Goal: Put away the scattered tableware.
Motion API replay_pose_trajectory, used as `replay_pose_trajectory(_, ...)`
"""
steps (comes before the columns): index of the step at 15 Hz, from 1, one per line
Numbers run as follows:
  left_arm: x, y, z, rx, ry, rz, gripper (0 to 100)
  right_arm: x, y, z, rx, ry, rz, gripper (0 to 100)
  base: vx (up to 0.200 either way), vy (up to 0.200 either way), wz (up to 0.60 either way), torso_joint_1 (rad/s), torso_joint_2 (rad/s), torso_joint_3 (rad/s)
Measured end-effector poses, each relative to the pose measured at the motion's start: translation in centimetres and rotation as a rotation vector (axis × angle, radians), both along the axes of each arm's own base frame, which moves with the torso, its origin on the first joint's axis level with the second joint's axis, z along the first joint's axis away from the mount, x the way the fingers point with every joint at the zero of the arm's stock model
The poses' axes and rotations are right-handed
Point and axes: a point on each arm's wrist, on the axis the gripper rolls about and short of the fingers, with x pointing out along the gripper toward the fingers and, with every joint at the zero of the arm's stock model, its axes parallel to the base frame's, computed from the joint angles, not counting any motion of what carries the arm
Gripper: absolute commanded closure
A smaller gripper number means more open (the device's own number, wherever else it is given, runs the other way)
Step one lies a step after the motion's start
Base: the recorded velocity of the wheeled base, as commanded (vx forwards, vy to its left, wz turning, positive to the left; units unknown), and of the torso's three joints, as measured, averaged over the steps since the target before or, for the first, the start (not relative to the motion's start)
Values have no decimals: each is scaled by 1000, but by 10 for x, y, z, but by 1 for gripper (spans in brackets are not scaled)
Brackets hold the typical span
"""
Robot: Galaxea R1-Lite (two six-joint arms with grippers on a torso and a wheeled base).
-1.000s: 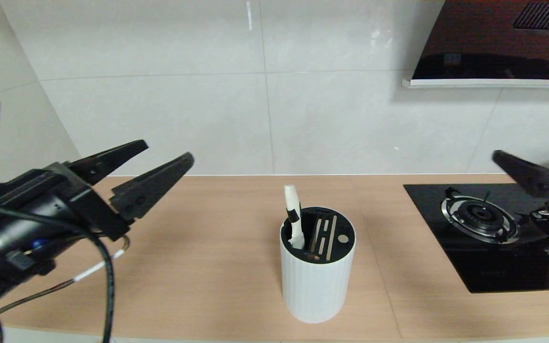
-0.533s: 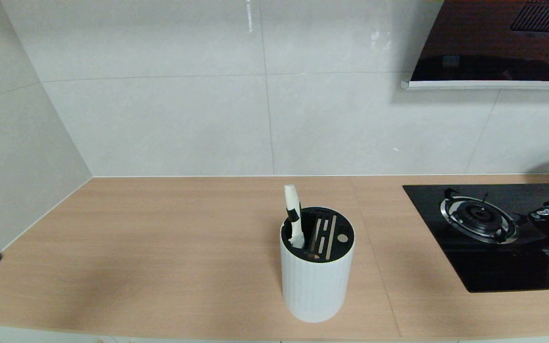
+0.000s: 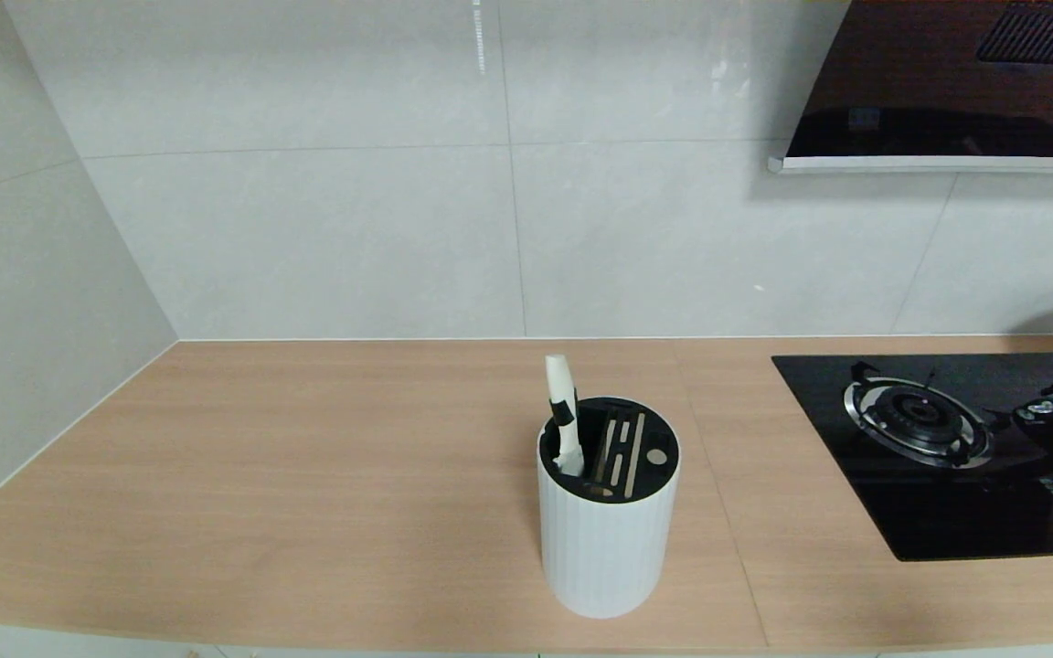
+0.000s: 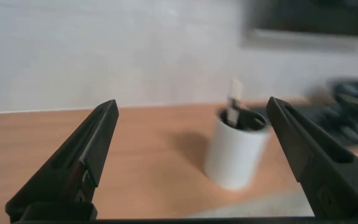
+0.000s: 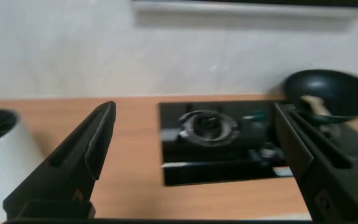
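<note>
Item, holder: white ribbed holder (image 3: pixel 609 521) with a black slotted top, upright on the tabletop (image 3: pixel 307 475), near its front edge and well apart from the stove (image 3: pixel 938 493).
Item, tableware: one white-handled utensil (image 3: pixel 561 402), standing handle-up in the holder's left-hand opening and tilted slightly. The narrow slots and round hole beside it look unfilled.
Left end effector: left end effector (image 4: pixel 191 102) with its fingers spread wide and holding nothing. It faces the holder from off the tabletop's front edge, well apart from it.
Right end effector: right end effector (image 5: pixel 194 107) with its fingers spread wide and holding nothing. It faces the stove and the dark pan (image 5: pixel 331 93) at the stove's far side.
Step in hand: judged to be a pause between pieces or the close of the task. The one utensil seen is already housed, and both arms hang off the work.
Progress: judged late, possibly complete.
Next move calls for: a search for any remaining loose piece. If one is found, a wide approach over its handle and a firm close. Then an upright carry and careful alignment with a free slot, as the slots are narrow.
Caution: the holder is tall, so a sideways nudge at the rim could tip it.
</note>
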Motion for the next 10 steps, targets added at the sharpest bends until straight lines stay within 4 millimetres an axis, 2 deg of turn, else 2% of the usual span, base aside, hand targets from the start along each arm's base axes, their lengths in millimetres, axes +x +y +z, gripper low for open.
replay_pose_trajectory(2, -1, -2, -7, -2, -2, 55, 0, -7, 2, -8, 2, -27, -61, 0, 0, 0, 0, 0, 0, 0)
replay_pose_trajectory(5, 6, -7, -22, -11, -23, 143, 0, -8, 4, -30, 43, -23, -109, 0, 0, 0, 0, 0, 0, 0)
replay_pose_trajectory(8, 15, -10, -57, 30, 41, 185, 0, -3, 4, -50, 56, 5, -108, 0, 0, 0, 0, 0, 0, 0)
replay_pose_trajectory(10, 25, -10, -82, 88, 82, 230, 0, 6, 5, -72, 51, 74, -90, 0, 0, 0, 0, 0, 0, 0)
